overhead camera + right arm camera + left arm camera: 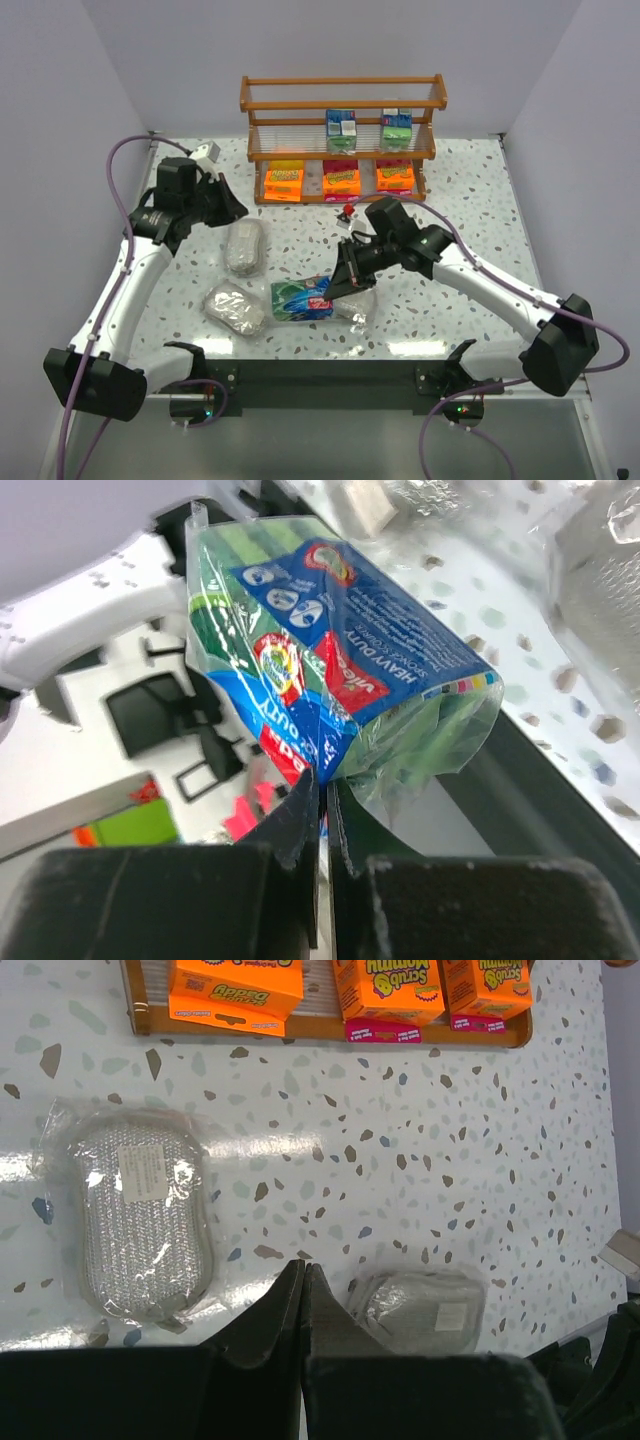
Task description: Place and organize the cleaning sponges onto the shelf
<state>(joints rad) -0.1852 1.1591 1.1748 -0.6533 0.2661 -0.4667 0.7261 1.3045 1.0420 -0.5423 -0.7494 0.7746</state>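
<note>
Green sponge pack (298, 298) is pinched by the right gripper (338, 288); left gripper (303, 1275) is clenched, empty. Next, carry it to the shelf (340, 80)

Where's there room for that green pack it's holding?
On the shelf, the middle tier's left half, beside the two green boxy packs, is bare, as is the top tier. The bottom tier is full of orange packs. The table is bare right of the shelf; silvery packs crowd the near centre.
</note>
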